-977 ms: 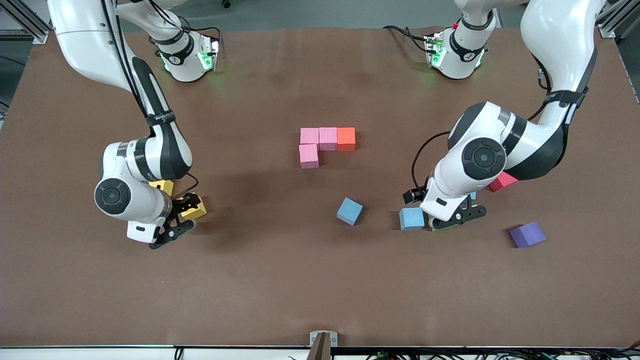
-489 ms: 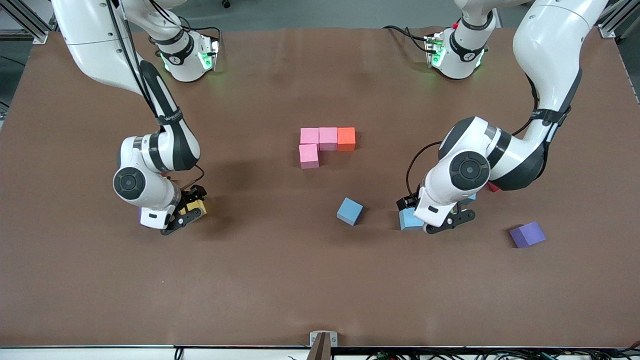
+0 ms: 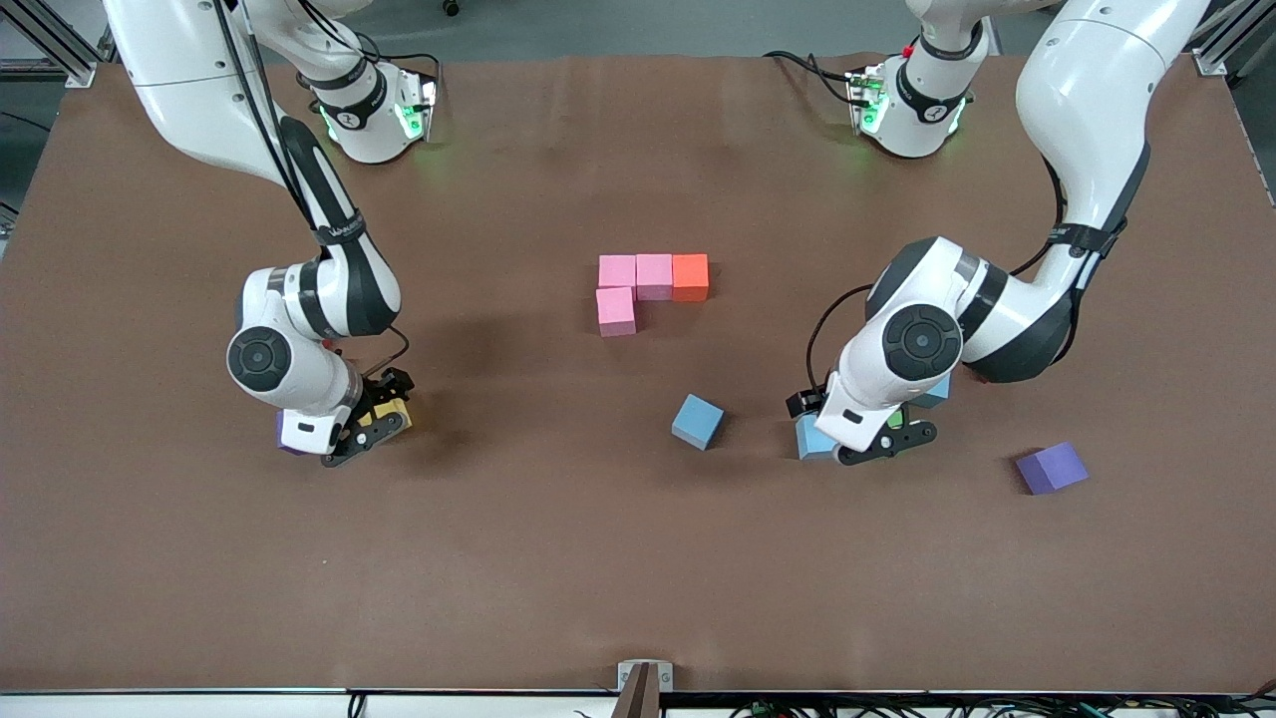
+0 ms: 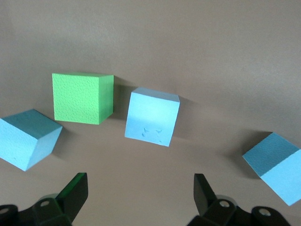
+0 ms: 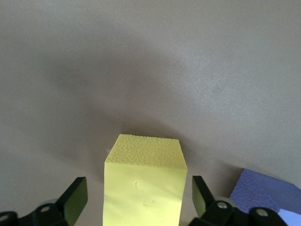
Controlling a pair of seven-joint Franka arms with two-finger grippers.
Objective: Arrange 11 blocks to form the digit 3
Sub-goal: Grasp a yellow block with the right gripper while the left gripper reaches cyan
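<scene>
Your left tool [image 4: 138, 197] hangs open over green [image 4: 83, 98] and blue cubes [image 4: 152, 116], mid-right. Right tool [image 5: 138, 197] open astride yellow cube [image 5: 143, 181]; purple cube [image 5: 268, 193] half cut off.

Mid-table you have the start of the digit 3 [image 3: 651, 289]: three pink foam cubes [image 3: 635, 283] and one orange foam cube [image 3: 690, 277], all touching in an L. Nearer the front camera lies a turned light blue foam cube [image 3: 697, 421]. Toward the left arm's end sit two more light blue cubes [image 4: 152, 116], a green cube [image 4: 83, 98] and a purple cube [image 3: 1052, 468]. A yellow foam cube [image 5: 144, 184] rests flat toward the right arm's end.
</scene>
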